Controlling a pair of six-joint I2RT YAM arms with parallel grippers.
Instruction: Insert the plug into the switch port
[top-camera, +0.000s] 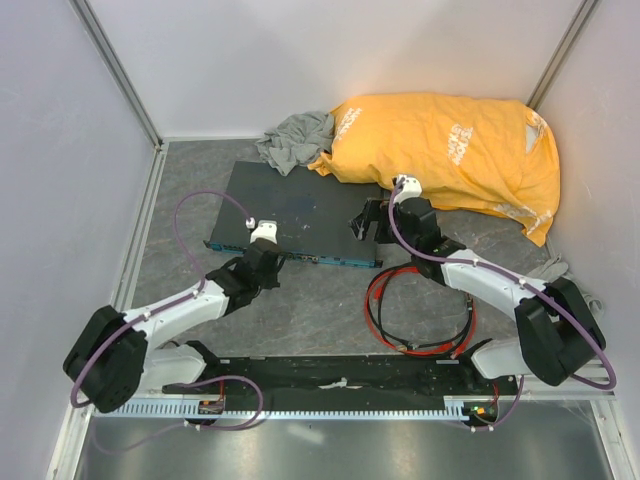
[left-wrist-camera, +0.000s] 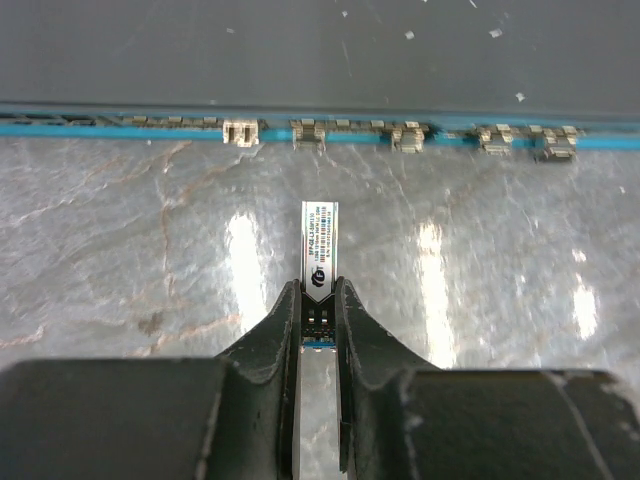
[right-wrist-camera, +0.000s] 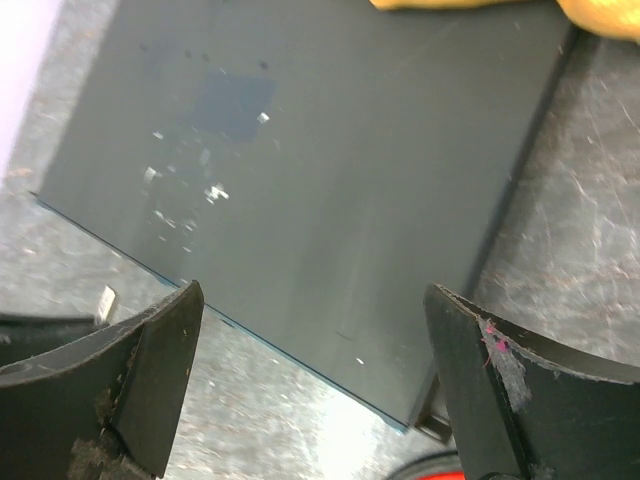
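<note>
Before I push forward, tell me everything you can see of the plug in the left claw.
The plug is a slim, silvery metal bar with a white printed label on top and a dark rear part. The left claw is shut on that rear part; the front half juts out straight toward the switch's blue-green port row, short of it.

1. A robotics lab test cell: plain white panels (top-camera: 60, 130) in aluminium posts (top-camera: 118, 72) enclose a grey marbled bench (top-camera: 320, 300).
2. The left arm (top-camera: 185, 308) and right arm (top-camera: 490, 282), trailing purple cables (top-camera: 207, 193), are bolted by a slotted cable duct (top-camera: 300, 409).
3. A dark grey box (top-camera: 300, 205) with switch ports (left-wrist-camera: 240, 131) lies on the bench, an orange bag (top-camera: 450, 150) behind.
</note>
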